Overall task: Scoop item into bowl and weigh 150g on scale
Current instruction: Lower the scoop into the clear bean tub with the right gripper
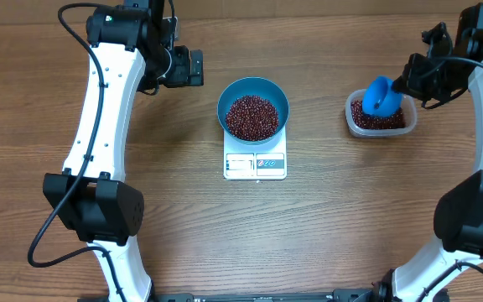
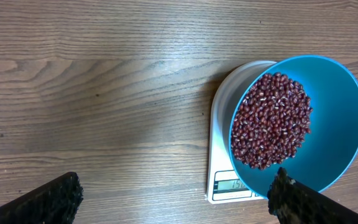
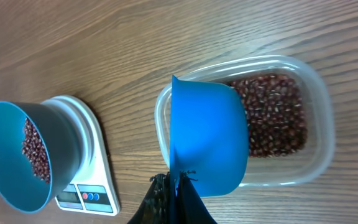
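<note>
Small dark red-brown beans are found heaped in the round deep blue bowl, which is seated on the small white square kitchen scale at the middle of the wooden table. A further supply of beans is noted in the clear rounded-rectangular plastic tub, well apart to the right of the scale. The small blue plastic scoop is held by its handle in the right gripper, whose jaws are clamped tight on it. The scoop is poised over the tub, and no beans are seen in it from overhead. The left gripper is spread fully wide, holds nothing, and is parked near the bowl without contact. The display of the scale is lit, but its digits are too small to be read with certainty. Scooping is judged largely done, the bowl being well filled. What is left, it is judged, is confirmation of the target weight, any small correction by scoop, and the setting down of the scoop.
</note>
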